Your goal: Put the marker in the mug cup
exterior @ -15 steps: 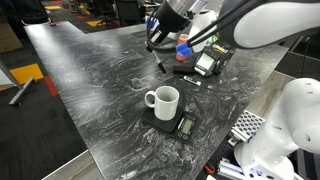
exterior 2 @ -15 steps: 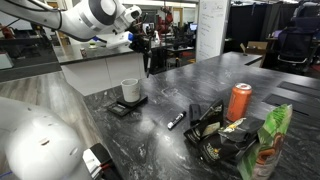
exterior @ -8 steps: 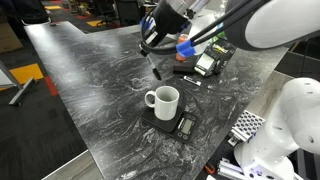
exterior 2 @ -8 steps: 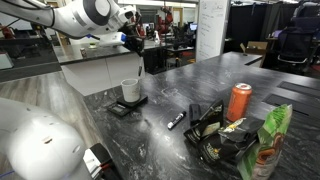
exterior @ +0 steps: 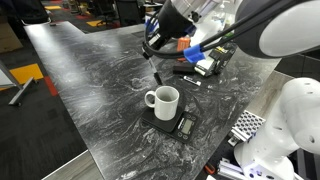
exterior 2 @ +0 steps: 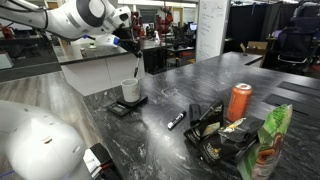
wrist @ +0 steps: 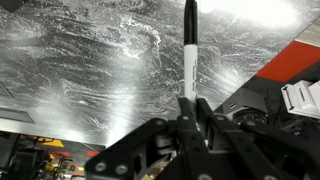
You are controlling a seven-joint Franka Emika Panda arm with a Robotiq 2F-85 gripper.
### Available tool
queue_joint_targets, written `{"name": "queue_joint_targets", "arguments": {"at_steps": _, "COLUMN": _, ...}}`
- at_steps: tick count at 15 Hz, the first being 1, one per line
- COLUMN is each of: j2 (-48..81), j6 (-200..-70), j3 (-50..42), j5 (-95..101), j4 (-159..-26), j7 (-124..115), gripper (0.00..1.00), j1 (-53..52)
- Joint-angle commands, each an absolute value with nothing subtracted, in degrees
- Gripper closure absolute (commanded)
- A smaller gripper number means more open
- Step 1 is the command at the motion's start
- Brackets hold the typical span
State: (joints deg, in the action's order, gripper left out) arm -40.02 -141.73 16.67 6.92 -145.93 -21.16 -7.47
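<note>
My gripper (exterior: 151, 48) is shut on the black-and-white marker (exterior: 155, 72), which hangs tip down above the table, a little behind and beside the white mug cup (exterior: 163, 101). In the other exterior view the gripper (exterior 2: 129, 47) holds the marker (exterior 2: 136, 63) just above the mug cup (exterior 2: 130, 90). In the wrist view the marker (wrist: 190, 50) sticks straight out from between the shut fingers (wrist: 187, 108) over the marbled table. The mug stands on a small dark scale (exterior: 172, 124).
Another black-and-white pen-like stick (exterior 2: 176, 120) lies on the table. An orange-red can (exterior 2: 238, 101), snack bags (exterior 2: 262, 145) and dark clutter (exterior: 207, 62) stand at one side. The table edge (exterior: 80, 140) runs near the mug.
The gripper with the marker has moved toward the mug, now nearly above it in an exterior view. The mug has not moved.
</note>
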Motion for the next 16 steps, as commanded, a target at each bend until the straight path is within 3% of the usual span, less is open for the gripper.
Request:
{"name": "queue_joint_targets", "arguments": {"at_steps": 1, "j2": -40.8, "j6": -141.2, "j3": 16.9, "j5": 5.1, "j4": -148.5, "j7": -21.9, "gripper": 0.97, "j1": -6.1}}
{"name": "queue_joint_targets", "arguments": {"at_steps": 12, "j2": -39.9, "j6": -140.1, "j3": 16.3, "j5": 0.7, "j4": -151.7, "j7": -21.0, "gripper": 0.97, "j1": -7.8}}
{"name": "queue_joint_targets", "arguments": {"at_steps": 13, "j2": -39.9, "j6": -139.9, "j3": 16.3, "j5": 0.5, "j4": -151.7, "j7": -21.0, "gripper": 0.88, "j1": -7.9}}
{"name": "queue_joint_targets", "arguments": {"at_steps": 14, "j2": -39.9, "j6": -139.6, "j3": 16.3, "j5": 0.4, "j4": -151.8, "j7": -21.1, "gripper": 0.64, "j1": -7.8}}
{"name": "queue_joint_targets", "arguments": {"at_steps": 16, "j2": -40.1, "j6": -139.1, "j3": 16.6, "j5": 0.5, "j4": -151.7, "j7": -21.2, "gripper": 0.60, "j1": -7.7}}
